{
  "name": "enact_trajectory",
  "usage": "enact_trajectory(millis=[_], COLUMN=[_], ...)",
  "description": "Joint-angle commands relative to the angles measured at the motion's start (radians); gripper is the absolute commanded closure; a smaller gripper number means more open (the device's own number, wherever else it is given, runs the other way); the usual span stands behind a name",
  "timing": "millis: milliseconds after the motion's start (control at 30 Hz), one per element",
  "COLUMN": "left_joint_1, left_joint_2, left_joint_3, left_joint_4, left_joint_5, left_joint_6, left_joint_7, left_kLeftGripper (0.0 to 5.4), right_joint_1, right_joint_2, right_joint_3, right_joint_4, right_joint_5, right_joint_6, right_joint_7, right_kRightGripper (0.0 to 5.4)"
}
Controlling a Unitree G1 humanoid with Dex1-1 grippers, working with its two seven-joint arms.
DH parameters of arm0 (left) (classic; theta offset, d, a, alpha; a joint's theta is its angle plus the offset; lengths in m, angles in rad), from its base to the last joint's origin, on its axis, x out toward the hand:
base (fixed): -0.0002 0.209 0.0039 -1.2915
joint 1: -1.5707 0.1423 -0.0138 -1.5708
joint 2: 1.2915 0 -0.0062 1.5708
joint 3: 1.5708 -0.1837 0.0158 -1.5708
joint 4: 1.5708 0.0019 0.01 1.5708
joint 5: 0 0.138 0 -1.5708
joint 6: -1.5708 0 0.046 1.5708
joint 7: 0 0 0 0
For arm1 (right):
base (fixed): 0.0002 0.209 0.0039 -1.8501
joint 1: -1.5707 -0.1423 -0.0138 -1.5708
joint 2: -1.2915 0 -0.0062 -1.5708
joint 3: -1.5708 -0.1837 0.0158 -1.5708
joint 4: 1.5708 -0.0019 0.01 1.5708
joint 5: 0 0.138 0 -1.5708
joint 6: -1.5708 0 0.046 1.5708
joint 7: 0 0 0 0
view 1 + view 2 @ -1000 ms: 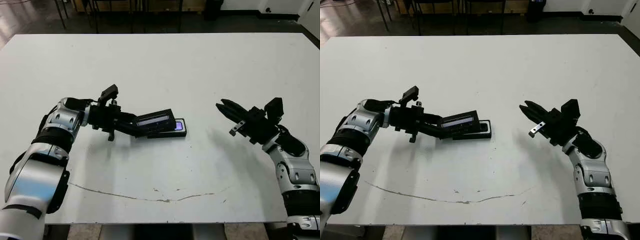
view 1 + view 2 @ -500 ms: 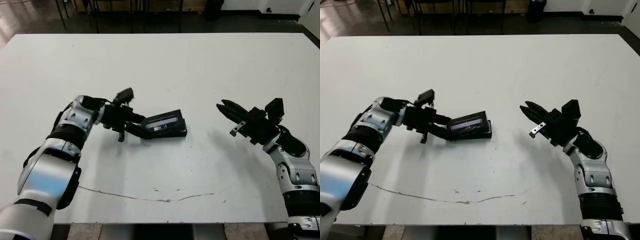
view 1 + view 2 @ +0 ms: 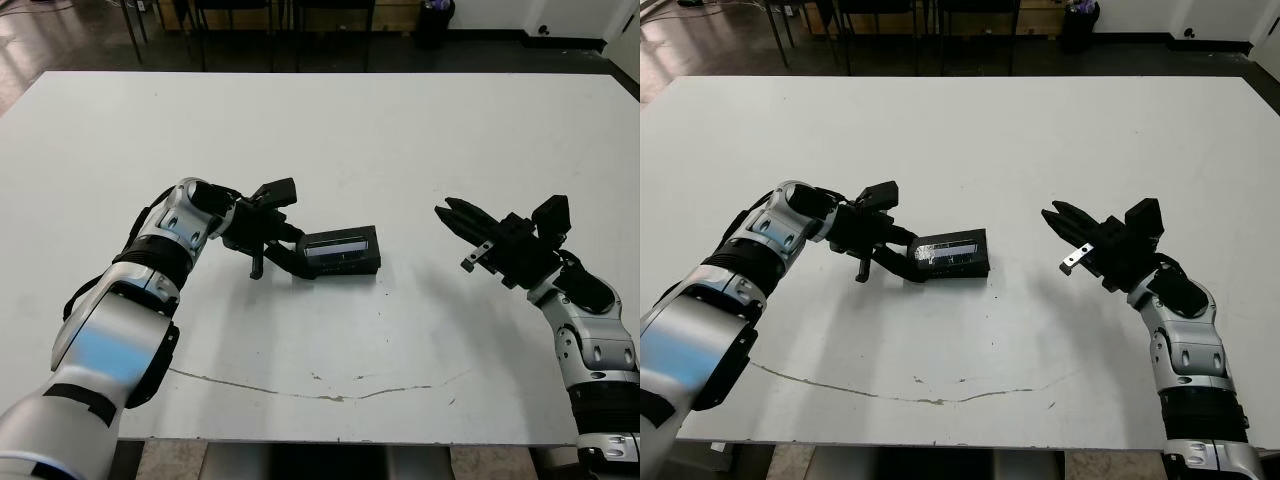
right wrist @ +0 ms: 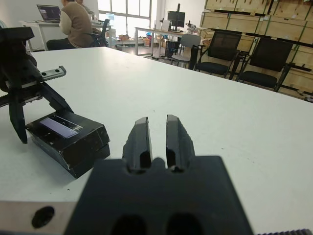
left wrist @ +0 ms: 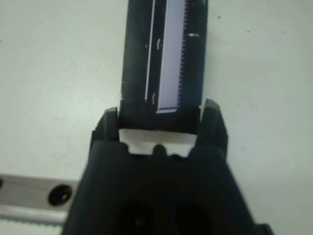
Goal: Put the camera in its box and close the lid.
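Lower now, the lid lies nearly flat on the box, gripped by the left hand; the right hand, well apart from the box, has narrow fingers.

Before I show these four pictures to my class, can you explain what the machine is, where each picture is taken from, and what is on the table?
It is a humanoid robot with two arms, each ending in a two-fingered gripper. Two pictures come from cameras in its head, looking down at a white table. The other two come from cameras on its wrists, looking along the fingers. On the table lies a small black box with its lid on top. The left gripper is at the box's end, its fingers on either side of it. The right gripper hovers apart, holding nothing, fingers nearly together. A person sits far behind.
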Motion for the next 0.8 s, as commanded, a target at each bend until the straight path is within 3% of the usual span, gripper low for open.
enact_trajectory(millis=[33,200,800], left_joint_1=[0.002,-0.024,-0.086], left_joint_2=[-0.043,-0.055,-0.068], left_joint_3=[-0.031,-0.061,-0.054], left_joint_4=[0.028,-0.004,-0.005], left_joint_5=[0.062,0.093,0.077], left_joint_6=[0.020,-0.002,0.067], left_joint_7=[0.121,0.118,-0.006], left_kLeftGripper=[4.77,4.78,4.79], right_joint_1=[0.019,0.018,0.018], right_joint_2=[-0.017,-0.015,-0.009], right_joint_3=[-0.005,-0.003,-0.003], right_joint_4=[0.002,0.003,0.017], right_joint_5=[-0.001,0.002,0.012], right_joint_6=[0.021,0.028,0.032], right_joint_7=[0.002,0.004,0.013], right_kRightGripper=[5.40,5.40,5.40])
